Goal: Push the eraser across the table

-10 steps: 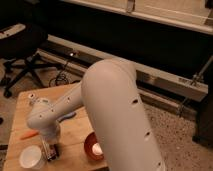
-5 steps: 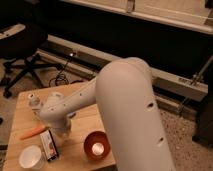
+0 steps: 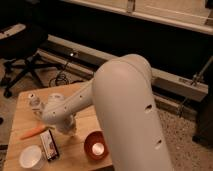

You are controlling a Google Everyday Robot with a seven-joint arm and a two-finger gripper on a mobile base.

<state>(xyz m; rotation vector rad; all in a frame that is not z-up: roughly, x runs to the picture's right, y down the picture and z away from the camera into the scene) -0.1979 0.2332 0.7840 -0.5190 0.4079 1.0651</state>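
Eraser (image 3: 49, 145) lies by the table's (image 3: 24, 111) near edge toward its left corner, between a white cup (image 3: 30, 156) and an orange bowl (image 3: 96, 146). A carrot (image 3: 34, 131) lies just behind. The gripper (image 3: 67, 131) hangs just right of the eraser; open or closed, I cannot tell.

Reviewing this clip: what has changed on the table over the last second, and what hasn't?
The arm swung toward the picture's right, carrying the gripper from above the eraser to a spot just past it, on the bowl side. No grasp or release is visible. The eraser, carrot, bowl and white cup kept their places on the table.
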